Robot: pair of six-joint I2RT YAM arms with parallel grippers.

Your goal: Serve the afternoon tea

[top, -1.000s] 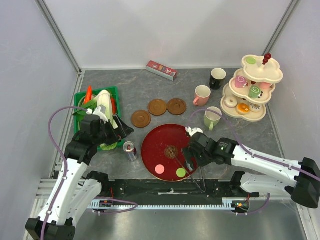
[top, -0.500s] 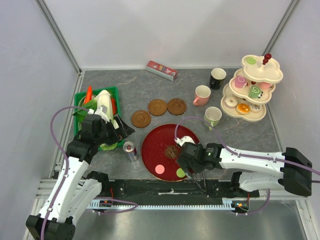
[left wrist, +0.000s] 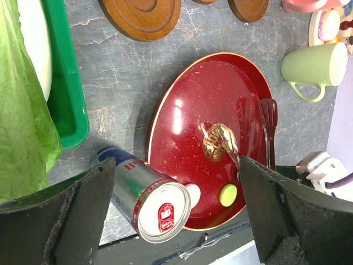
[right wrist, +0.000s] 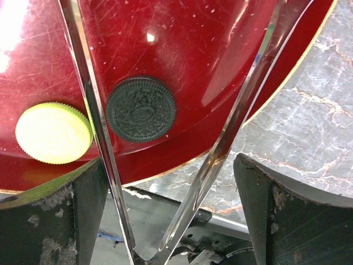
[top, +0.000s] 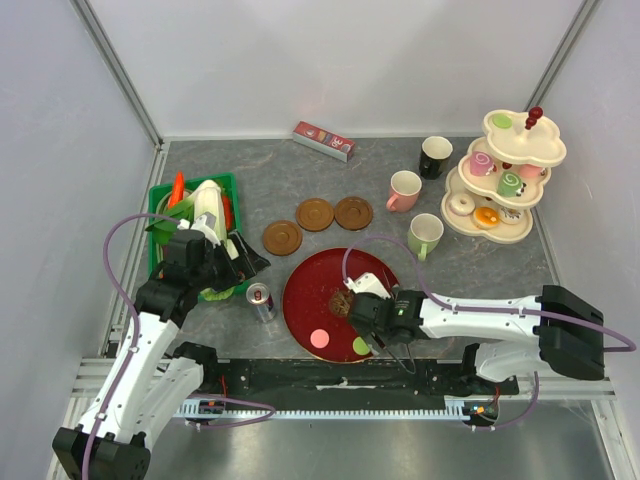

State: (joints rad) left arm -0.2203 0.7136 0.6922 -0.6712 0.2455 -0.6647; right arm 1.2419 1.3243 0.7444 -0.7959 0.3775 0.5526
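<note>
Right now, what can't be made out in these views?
Dark cookie: hidden in the top view beneath the right gripper.
Tips of the tongs between its fingers: right wrist view, cut by the top edge.
Red box print: top view, too small.
Green crate contents: top view, partly under the left arm.

Right tool [top: 372, 337] over red tray [top: 312, 290]

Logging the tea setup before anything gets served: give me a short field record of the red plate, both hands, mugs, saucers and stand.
red plate: pink macaron, green macaron, dark cookie on it
right hand: over plate's near edge, open around tongs, arms either side of cookie
left hand: open, above drink can
saucers: three, bare
mugs: black, pink, pale green; on table, off saucers
stand: pastries on tiers
</note>
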